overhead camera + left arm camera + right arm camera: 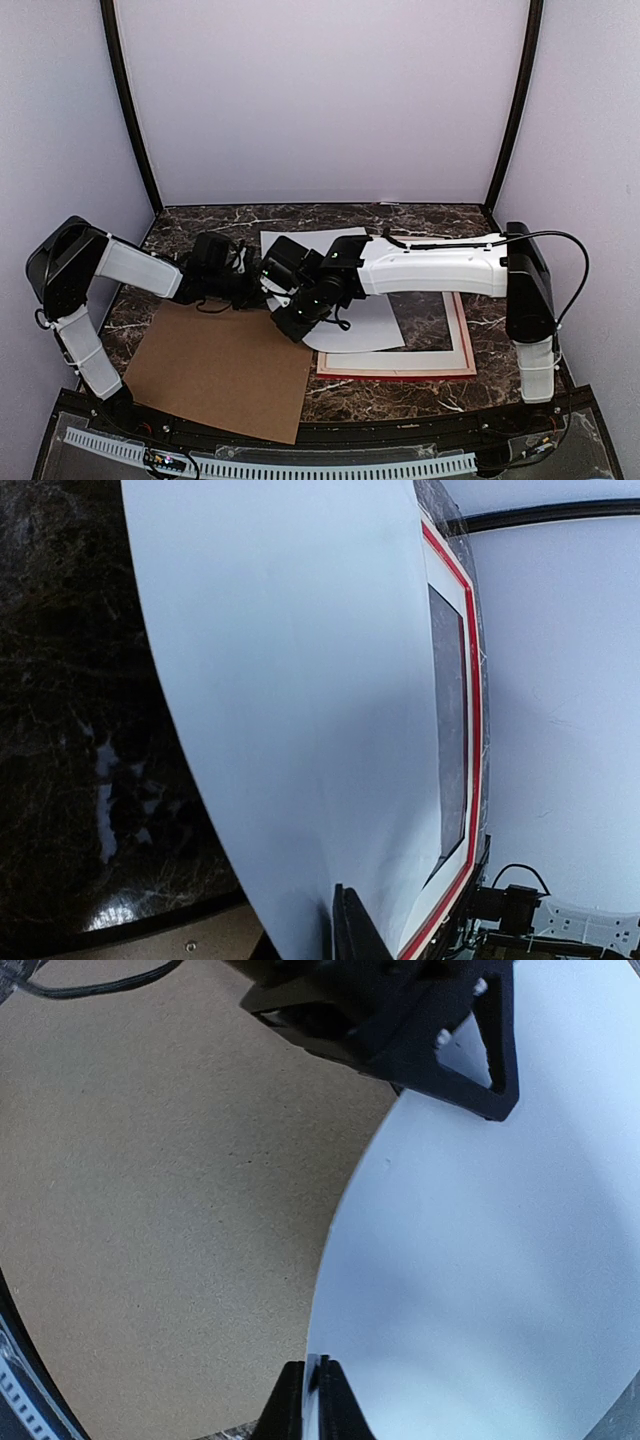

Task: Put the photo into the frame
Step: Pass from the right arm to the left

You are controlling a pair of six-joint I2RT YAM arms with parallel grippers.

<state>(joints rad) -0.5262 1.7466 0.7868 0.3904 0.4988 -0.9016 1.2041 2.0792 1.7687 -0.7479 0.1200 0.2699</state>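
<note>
In the overhead view the photo (375, 322) sits at the centre of the picture, plain white back up, lifted and bowed between the two arms. Its right part hangs over the left end of the frame (400, 374). The frame lies flat on the dark marble table (200, 225) at lower right, with the white mat (400, 360) inside its red rails and the table showing through the mat's cut-out. The brown backing board (220, 365) lies at lower left, just beside the frame's near left corner. The right gripper (312, 1400) is at the bottom centre of its wrist view, its two fingers drawn almost together with the sheet's curved edge nipped between them; the board fills the left of that view and the white paper fills the right. The left gripper (255, 282) meets the sheet at its left edge. In its own wrist view only one finger (355, 930) shows, at bottom centre, lying close against the white face. The other finger is hidden behind the paper, so the claw looks pinched shut on the sheet. In that same view the red rail runs down the right side of the picture, past the paper's far edge.
</note>
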